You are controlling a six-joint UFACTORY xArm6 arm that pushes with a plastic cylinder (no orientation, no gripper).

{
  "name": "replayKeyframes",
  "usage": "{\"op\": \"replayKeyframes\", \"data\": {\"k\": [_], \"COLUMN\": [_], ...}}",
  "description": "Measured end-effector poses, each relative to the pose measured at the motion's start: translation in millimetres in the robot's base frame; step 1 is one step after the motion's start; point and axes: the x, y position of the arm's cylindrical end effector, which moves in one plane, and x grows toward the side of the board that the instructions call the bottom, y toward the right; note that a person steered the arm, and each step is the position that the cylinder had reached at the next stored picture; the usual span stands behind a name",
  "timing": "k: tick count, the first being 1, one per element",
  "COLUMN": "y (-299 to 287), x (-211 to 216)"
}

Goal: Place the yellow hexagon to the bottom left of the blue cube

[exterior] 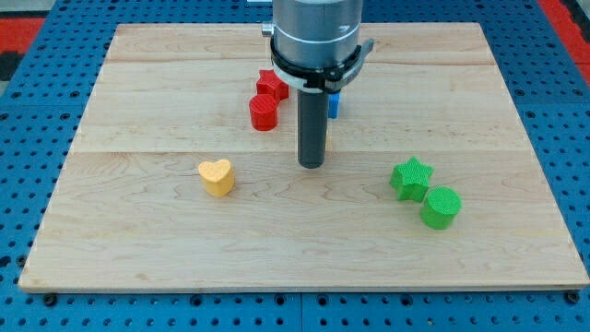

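Note:
My tip [311, 165] rests on the wooden board [138, 101] near its middle. The blue cube [335, 103] is mostly hidden behind the rod; only a blue sliver shows at the rod's right, above the tip. A thin yellow sliver [328, 143] shows at the rod's right edge just below the blue one. It may be the yellow hexagon, and its shape cannot be made out. The rod stands in front of both blocks.
A yellow heart [217, 176] lies left of the tip. A red star [272, 85] and a red cylinder [264, 112] sit upper left of the rod. A green star [411, 177] and a green cylinder [441, 207] lie at the right.

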Motion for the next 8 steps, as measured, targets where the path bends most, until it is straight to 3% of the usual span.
{"op": "replayKeyframes", "data": {"k": [2,8], "y": [34,24], "x": [-8,-20]}}
